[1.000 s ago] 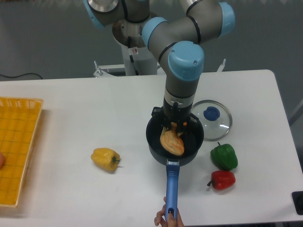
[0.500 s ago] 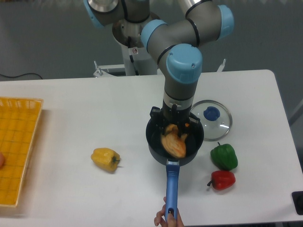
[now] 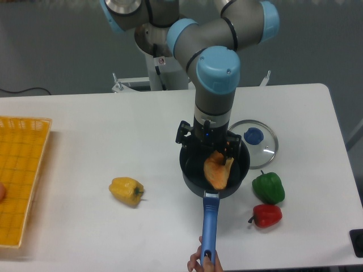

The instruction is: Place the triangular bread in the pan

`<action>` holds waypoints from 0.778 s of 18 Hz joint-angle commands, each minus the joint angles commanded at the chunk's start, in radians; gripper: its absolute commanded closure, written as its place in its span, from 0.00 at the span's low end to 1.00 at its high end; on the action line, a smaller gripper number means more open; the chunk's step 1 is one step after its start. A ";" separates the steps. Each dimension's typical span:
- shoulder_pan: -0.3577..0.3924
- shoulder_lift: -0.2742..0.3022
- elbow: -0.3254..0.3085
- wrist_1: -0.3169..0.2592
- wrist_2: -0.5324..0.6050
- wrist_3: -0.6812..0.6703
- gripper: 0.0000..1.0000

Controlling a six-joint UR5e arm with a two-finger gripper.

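One moment earlier the triangular bread hung from my pincer over the pan; it had since slid toward the pan's right wall and lay tilted inside, seemingly free. My fingers stood just above the pan's far rim, apparently parted and holding nothing, so I judged the placing essentially done.
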 joint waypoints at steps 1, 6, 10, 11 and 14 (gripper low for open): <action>-0.003 0.000 0.000 -0.002 0.000 0.000 0.00; -0.005 0.000 0.002 -0.002 0.002 0.000 0.00; -0.005 0.002 0.000 -0.005 0.006 0.002 0.00; -0.005 0.000 0.000 -0.006 0.006 0.002 0.00; -0.006 0.011 -0.002 -0.011 0.003 0.026 0.00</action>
